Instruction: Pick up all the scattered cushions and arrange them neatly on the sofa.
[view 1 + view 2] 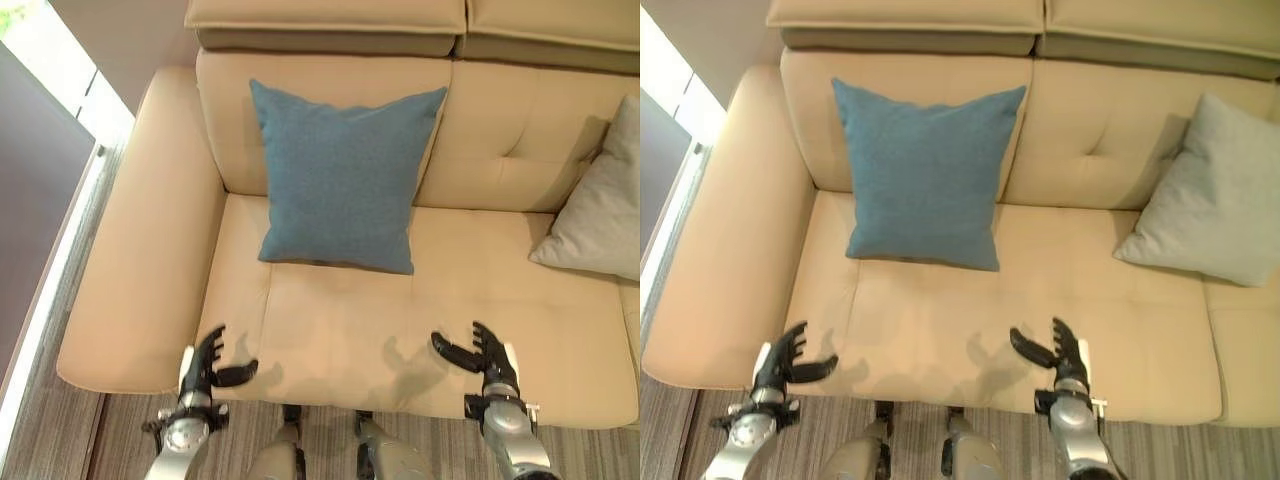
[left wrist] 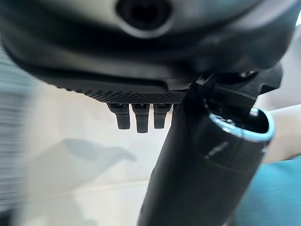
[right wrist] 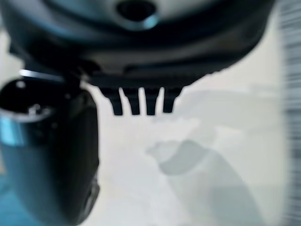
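- Cushions are seen already on the beige leather sofa [image 1: 330, 340]: a square blue fabric cushion [image 1: 340, 175] is propped upright against the left backrest, its lower edge resting on the seat.
- A pale grey fabric cushion [image 1: 1215, 205] is leaned against the backrest further to the right, well apart from the blue one, tilted with one corner pointing down onto the seat.
- The left robot hand [image 1: 207, 365] is held over the front edge of the seat near the left armrest; its fingers are spread wide with the thumb turned inward, and nothing is held.
- The right robot hand [image 1: 485, 360] is held over the front edge of the seat, to the right of the blue cushion; its fingers are likewise spread wide and nothing is held.
- Both hands are kept well apart from either cushion, with bare seat between them.
- Striped grey-brown carpet [image 1: 70, 440] is seen in front of the sofa.
- In the left wrist view, straight fingertips [image 2: 136, 120] are shown above the beige seat.
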{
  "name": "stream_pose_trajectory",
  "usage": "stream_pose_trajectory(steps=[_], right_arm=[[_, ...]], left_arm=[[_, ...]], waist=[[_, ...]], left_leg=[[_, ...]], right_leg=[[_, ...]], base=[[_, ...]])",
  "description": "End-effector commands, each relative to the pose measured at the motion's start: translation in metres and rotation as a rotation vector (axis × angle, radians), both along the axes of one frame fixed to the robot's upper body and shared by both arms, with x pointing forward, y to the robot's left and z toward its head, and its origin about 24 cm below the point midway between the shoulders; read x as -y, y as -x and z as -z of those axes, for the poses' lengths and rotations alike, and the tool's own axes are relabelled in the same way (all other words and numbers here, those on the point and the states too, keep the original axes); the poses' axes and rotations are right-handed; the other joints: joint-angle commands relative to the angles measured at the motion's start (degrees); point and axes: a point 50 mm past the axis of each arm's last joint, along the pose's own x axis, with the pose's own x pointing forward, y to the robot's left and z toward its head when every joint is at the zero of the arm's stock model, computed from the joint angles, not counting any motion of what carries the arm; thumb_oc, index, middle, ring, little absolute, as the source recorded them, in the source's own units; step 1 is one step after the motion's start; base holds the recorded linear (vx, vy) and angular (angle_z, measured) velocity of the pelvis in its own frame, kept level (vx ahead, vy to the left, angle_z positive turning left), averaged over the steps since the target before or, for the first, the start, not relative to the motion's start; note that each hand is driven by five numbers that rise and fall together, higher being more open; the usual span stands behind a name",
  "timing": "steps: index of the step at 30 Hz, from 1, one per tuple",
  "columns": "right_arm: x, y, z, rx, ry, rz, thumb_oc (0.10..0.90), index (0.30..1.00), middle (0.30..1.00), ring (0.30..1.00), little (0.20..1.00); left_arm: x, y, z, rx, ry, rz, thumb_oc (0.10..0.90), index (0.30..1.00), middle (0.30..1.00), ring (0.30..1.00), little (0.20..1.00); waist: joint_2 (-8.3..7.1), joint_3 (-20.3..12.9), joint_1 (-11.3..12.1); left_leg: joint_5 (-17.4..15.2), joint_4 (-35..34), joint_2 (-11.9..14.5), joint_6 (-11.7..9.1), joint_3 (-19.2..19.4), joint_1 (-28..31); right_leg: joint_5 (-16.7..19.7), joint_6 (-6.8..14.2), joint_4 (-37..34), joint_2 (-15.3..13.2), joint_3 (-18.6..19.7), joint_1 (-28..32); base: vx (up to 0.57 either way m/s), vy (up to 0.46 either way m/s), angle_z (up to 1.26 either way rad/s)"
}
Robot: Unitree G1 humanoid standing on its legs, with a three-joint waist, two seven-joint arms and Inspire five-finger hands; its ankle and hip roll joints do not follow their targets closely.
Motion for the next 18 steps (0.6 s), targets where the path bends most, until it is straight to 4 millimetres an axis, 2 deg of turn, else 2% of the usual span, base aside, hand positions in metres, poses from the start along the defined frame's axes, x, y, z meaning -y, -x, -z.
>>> stream_pose_trajectory(steps=[1, 2, 4, 7, 9, 11, 12, 14, 15, 16, 18], right_arm=[[0.001, -0.002, -0.002, 0.026, 0.046, -0.063, 0.8, 0.9, 0.9, 0.9, 0.9], [0.001, -0.002, -0.002, 0.026, 0.046, -0.063, 0.8, 0.9, 0.9, 0.9, 0.9], [-0.005, 0.017, 0.02, -0.077, 0.01, -0.051, 0.8, 0.9, 0.9, 0.9, 0.9], [-0.005, 0.023, 0.029, -0.124, 0.0, -0.047, 0.8, 0.9, 0.9, 0.9, 0.9], [-0.004, 0.024, 0.031, -0.139, -0.001, -0.035, 0.8, 0.9, 0.9, 0.9, 0.9], [-0.003, 0.022, 0.033, -0.161, 0.026, -0.049, 0.8, 0.9, 0.9, 0.9, 0.9], [-0.002, 0.021, 0.033, -0.17, 0.043, -0.058, 0.8, 0.9, 0.9, 0.9, 0.9], [-0.002, 0.02, 0.032, -0.177, 0.057, -0.07, 0.8, 0.9, 0.9, 0.9, 0.9], [0.002, 0.02, 0.033, -0.196, 0.08, -0.08, 0.8, 0.9, 0.9, 0.9, 0.9], [0.002, 0.02, 0.033, -0.196, 0.081, -0.08, 0.8, 0.9, 0.9, 0.9, 0.9], [0.006, 0.022, 0.035, -0.229, 0.103, -0.087, 0.8, 0.9, 0.9, 0.9, 0.9]], left_arm=[[-0.014, 0.001, 0.004, -0.04, -0.096, 0.037, 0.8, 0.9, 0.9, 0.9, 0.9], [-0.014, 0.001, 0.004, -0.04, -0.096, 0.037, 0.8, 0.9, 0.9, 0.9, 0.9], [-0.014, 0.028, 0.029, -0.191, -0.105, 0.008, 0.8, 0.9, 0.9, 0.9, 0.9], [-0.016, 0.035, 0.036, -0.24, -0.119, -0.004, 0.8, 0.9, 0.9, 0.9, 0.9], [-0.015, 0.033, 0.038, -0.247, -0.123, -0.013, 0.8, 0.9, 0.9, 0.9, 0.9], [-0.01, 0.028, 0.041, -0.256, -0.128, 0.0, 0.8, 0.9, 0.9, 0.9, 0.9], [-0.008, 0.029, 0.043, -0.262, -0.127, 0.0, 0.8, 0.9, 0.9, 0.9, 0.9], [-0.008, 0.029, 0.044, -0.269, -0.125, -0.001, 0.8, 0.9, 0.9, 0.9, 0.9], [-0.005, 0.036, 0.05, -0.304, -0.11, -0.007, 0.8, 0.9, 0.9, 0.9, 0.9], [-0.004, 0.036, 0.05, -0.304, -0.109, -0.007, 0.8, 0.9, 0.9, 0.9, 0.9], [0.002, 0.039, 0.055, -0.341, -0.106, 0.014, 0.8, 0.9, 0.9, 0.9, 0.9]], waist=[[-2.09, -8.6, 0.3], [-2.09, -8.6, 0.3], [-2.15, -8.2, 0.3], [-2.3, -7.5, 0.3], [-2.94, -5.9, 0.5], [-3.98, -4.7, 0.9], [-4.17, -4.9, 0.8], [-4.25, -5.4, 0.6], [-4.15, -6.2, -0.2], [-3.97, -6.0, -0.1], [-3.0, -7.1, -1.5]], left_leg=[[-5.9, 0.3, -1.0, -0.2, 2.1, 2.5], [-5.9, 0.3, -1.0, -0.2, 2.1, 2.6], [-5.6, 0.7, -0.5, -0.4, 2.0, 4.0], [-5.7, 2.7, -0.4, -0.6, 1.8, 3.5], [-5.9, 8.1, -0.7, -1.1, 1.3, -0.5], [-10.8, 15.6, -2.9, -1.1, -0.4, -1.8], [-12.0, 18.4, -3.6, -0.9, -1.3, -1.3], [-12.6, 20.0, -3.9, -0.8, -1.5, -0.7], [-13.6, 22.6, -4.0, -0.8, -1.5, 2.4], [-13.9, 22.8, -3.8, -0.8, -1.5, 2.5], [-15.2, 20.7, -2.9, -0.8, -0.9, 7.2]], right_leg=[[-7.9, 3.7, 3.0, -0.9, 2.1, 2.2], [-8.0, 3.7, 3.0, -0.9, 2.1, 2.3], [-9.0, 3.1, 3.4, -0.3, 2.9, 3.8], [-9.1, 2.6, 3.2, -0.3, 2.8, 4.1], [-8.8, 2.2, 3.3, -0.9, 2.4, 3.4], [-7.7, 2.1, 4.1, -2.1, 2.4, 1.2], [-7.0, 2.2, 4.0, -2.3, 2.4, 0.7], [-6.6, 2.2, 3.8, -2.4, 2.2, 0.2], [-5.3, 2.4, 3.5, -2.7, 2.2, -0.7], [-5.3, 2.4, 3.5, -2.5, 2.2, -0.5], [-4.3, 3.0, 3.8, -2.3, 1.5, -2.5]], base=[[0.02, -0.039, -0.06], [0.02, -0.04, -0.13], [-0.01, -0.082, -0.14], [-0.1, -0.076, 0.02], [-0.28, -0.054, 0.17], [-0.37, -0.023, 0.42], [-0.21, 0.036, 0.19], [-0.15, 0.058, -0.21], [-0.11, 0.065, -0.23], [-0.22, 0.143, -0.06], [-0.2, 0.154, 0.11]])
